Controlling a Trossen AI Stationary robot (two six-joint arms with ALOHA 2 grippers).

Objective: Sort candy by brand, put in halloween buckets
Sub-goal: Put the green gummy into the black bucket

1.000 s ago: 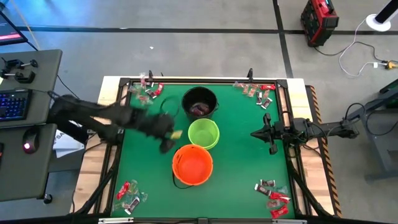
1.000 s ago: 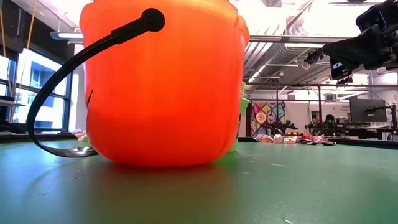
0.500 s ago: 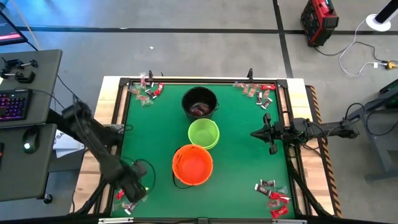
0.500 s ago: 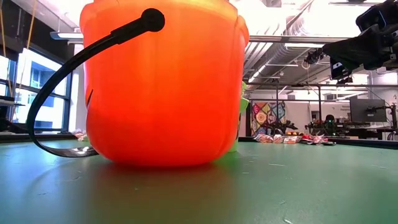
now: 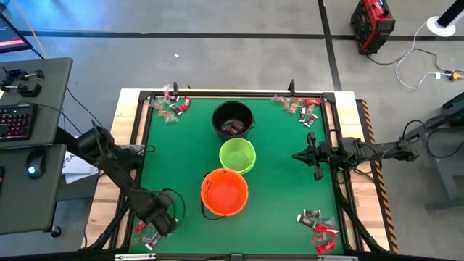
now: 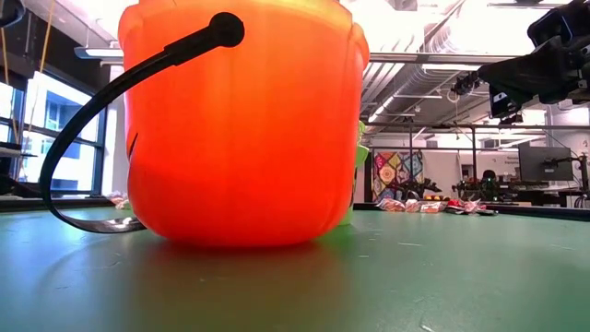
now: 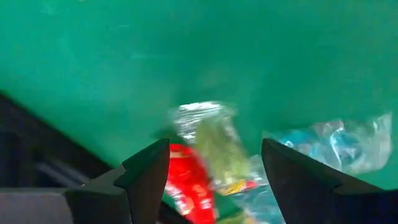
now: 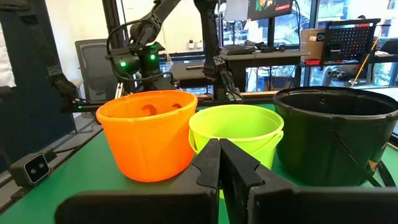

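Note:
Three halloween buckets stand in a row down the middle of the green mat: black (image 5: pixel 233 119), lime green (image 5: pixel 237 155) and orange (image 5: pixel 225 191). Candy lies in small piles at the mat's corners: far left (image 5: pixel 170 106), far right (image 5: pixel 299 106), near right (image 5: pixel 317 228) and near left (image 5: pixel 147 232). My left gripper (image 5: pixel 161 222) hangs open over the near-left pile, pointing down. In the left wrist view its fingers (image 7: pixel 214 171) stand on either side of a red piece (image 7: pixel 186 183) and a silvery-clear piece (image 7: pixel 210 137). My right gripper (image 5: pixel 304 156) waits shut at the right edge.
The black bucket holds some candy (image 5: pixel 232 127). A black frame (image 5: pixel 141 145) borders the mat, close to the left gripper. The orange bucket's thin handle (image 6: pixel 111 101) lies down on the mat. Bare green mat lies left and right of the buckets.
My left gripper has swung from beside the lime green bucket toward the table's near-left corner and gone down over the candy pile there, tipping over until it points down. Most of the move came early; it has slowed since.

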